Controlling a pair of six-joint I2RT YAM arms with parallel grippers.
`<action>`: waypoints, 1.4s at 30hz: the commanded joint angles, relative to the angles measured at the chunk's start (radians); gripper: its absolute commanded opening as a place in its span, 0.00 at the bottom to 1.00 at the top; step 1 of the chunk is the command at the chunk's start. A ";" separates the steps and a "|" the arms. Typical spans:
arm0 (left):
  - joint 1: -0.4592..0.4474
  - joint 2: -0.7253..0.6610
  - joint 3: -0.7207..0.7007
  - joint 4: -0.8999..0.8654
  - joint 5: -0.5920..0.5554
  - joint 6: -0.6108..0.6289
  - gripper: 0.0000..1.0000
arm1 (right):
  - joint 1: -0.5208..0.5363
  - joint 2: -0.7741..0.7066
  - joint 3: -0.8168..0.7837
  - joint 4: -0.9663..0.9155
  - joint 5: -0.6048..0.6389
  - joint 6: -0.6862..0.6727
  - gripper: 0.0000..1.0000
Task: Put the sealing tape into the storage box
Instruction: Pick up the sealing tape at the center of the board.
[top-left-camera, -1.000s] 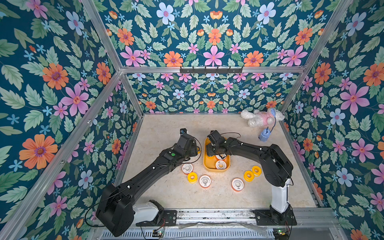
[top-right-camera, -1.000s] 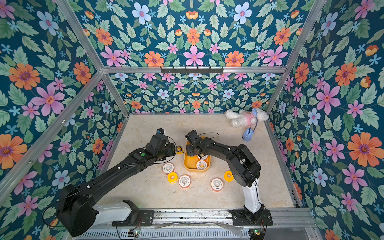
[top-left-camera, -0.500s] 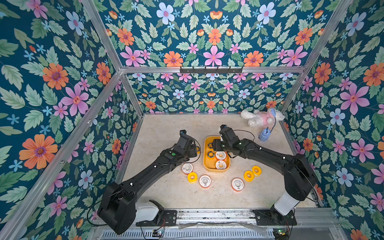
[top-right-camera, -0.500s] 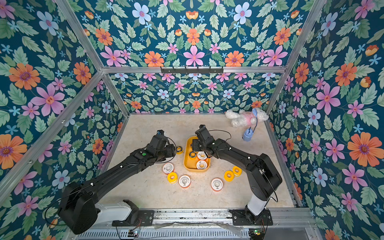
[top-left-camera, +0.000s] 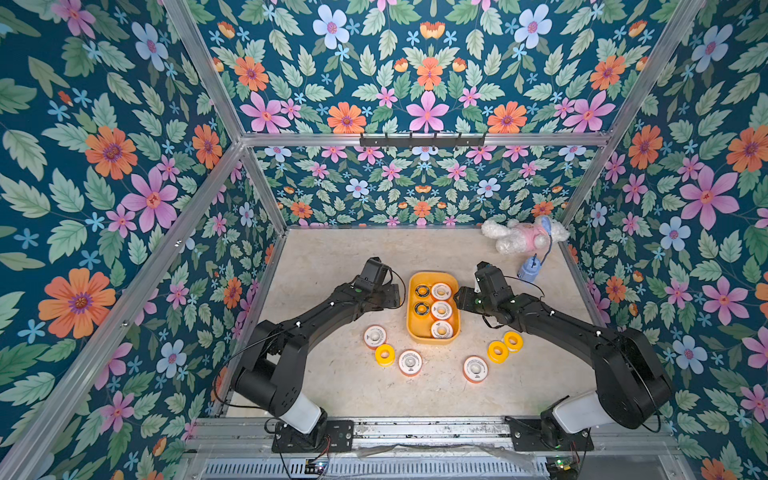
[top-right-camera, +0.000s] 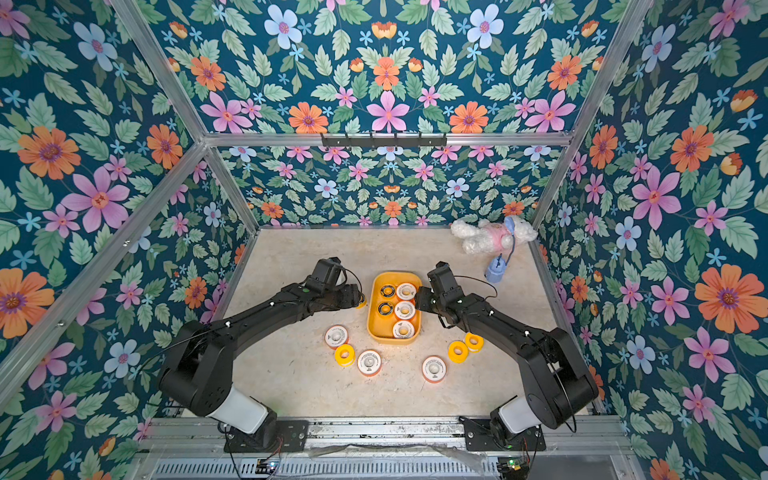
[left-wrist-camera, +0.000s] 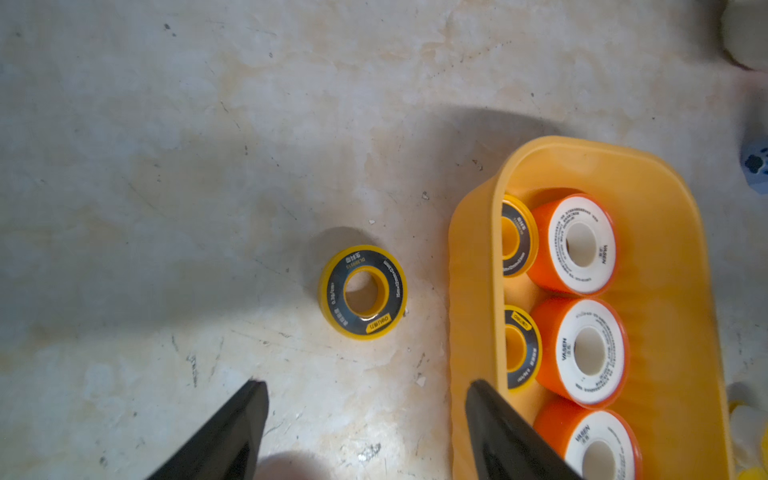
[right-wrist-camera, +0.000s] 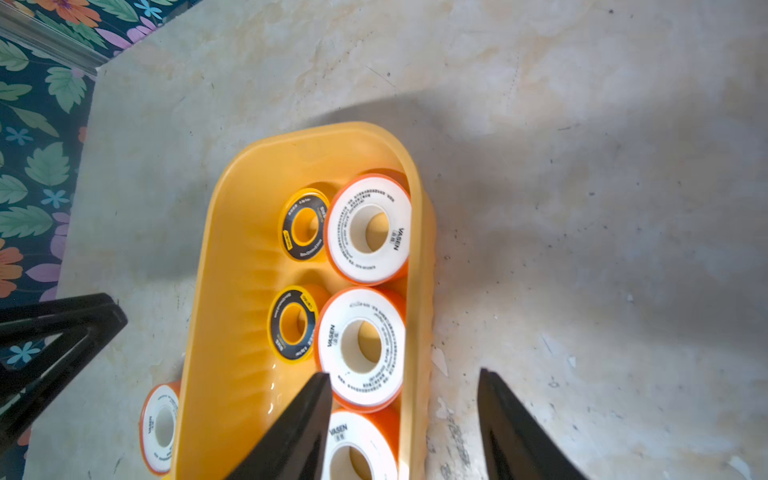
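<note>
The yellow storage box (top-left-camera: 432, 275) (top-right-camera: 394, 275) stands mid-table and holds several sealing tape spools: two black-faced ones (right-wrist-camera: 305, 224) and three white-faced ones with orange rims (right-wrist-camera: 368, 228). A black-faced spool (left-wrist-camera: 362, 292) lies flat on the table just left of the box wall (left-wrist-camera: 469, 291). My left gripper (left-wrist-camera: 365, 386) (top-left-camera: 392, 295) hangs open short of that spool, holding nothing. My right gripper (right-wrist-camera: 405, 376) (top-left-camera: 457, 297) is open astride the box's right wall (right-wrist-camera: 415, 332), one finger over a white spool, the other over the table. Several more spools (top-left-camera: 409, 362) lie in front of the box.
A white and pink plush toy (top-left-camera: 523, 235) lies in the far right corner, and a small blue object on a cord (top-left-camera: 528, 272) sits just behind my right wrist. Flowered walls close in three sides. A metal rail (top-left-camera: 415, 428) runs along the front.
My right gripper has drawn back from over the box's far left part to its right wall. The left arm has swung in at the elbow, and its jaws stand wider apart.
</note>
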 joint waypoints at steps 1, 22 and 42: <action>0.007 0.051 0.030 0.022 0.018 0.038 0.82 | -0.003 -0.013 -0.019 0.037 -0.017 0.014 0.61; 0.009 0.276 0.143 -0.002 0.028 0.126 0.81 | -0.003 -0.025 -0.057 0.043 -0.036 0.018 0.61; 0.007 0.260 0.133 -0.028 -0.089 0.116 0.54 | -0.003 0.014 -0.060 0.100 -0.093 0.036 0.61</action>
